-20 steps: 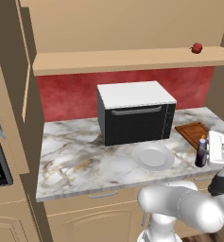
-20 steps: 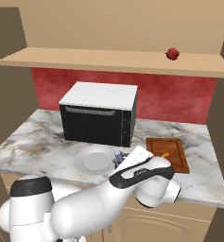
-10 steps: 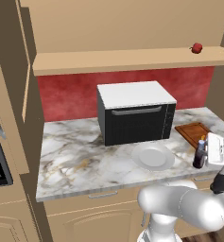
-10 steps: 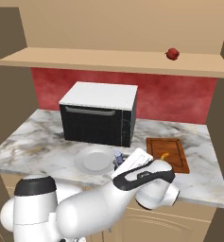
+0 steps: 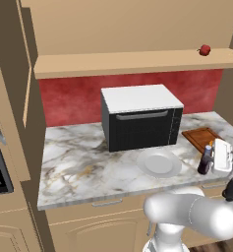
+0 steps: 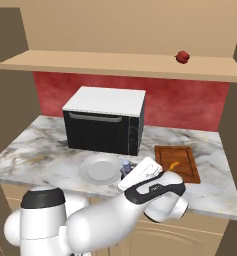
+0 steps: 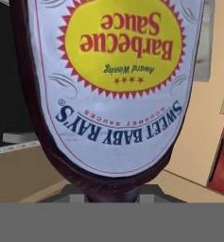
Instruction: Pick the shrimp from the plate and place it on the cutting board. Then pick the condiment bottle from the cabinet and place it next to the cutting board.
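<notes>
Little has shifted over the last second: from the left base view, the condiment bottle (image 5: 205, 160) and the gripper (image 5: 215, 158) holding it have edged only slightly, hanging low over the marble surface (image 5: 83, 167) between the plate (image 5: 159, 162) and the cutting board (image 5: 204, 138). The gripper's white body sits just right of the bottle, its jaws partly closed on it.

From the right base view, the arm covers most of the bottle, leaving its pale top (image 6: 125, 165) showing just right of the plate (image 6: 101, 169). Here the shrimp (image 6: 173, 165) is plain to see, lying on the cutting board (image 6: 177, 161), so the first half of the task looks done. The red fruit (image 6: 182, 56) sits on the cabinet (image 6: 120, 63) shelf.

In the hand view, the bottle's label (image 7: 116, 71) reads upside down (barbecue sauce), pressed close to the camera; neither base view shows this lettering.

To finish well, lower the bottle straight until its base meets the surface beside the board, clear of the plate's rim, then release it upright.
</notes>
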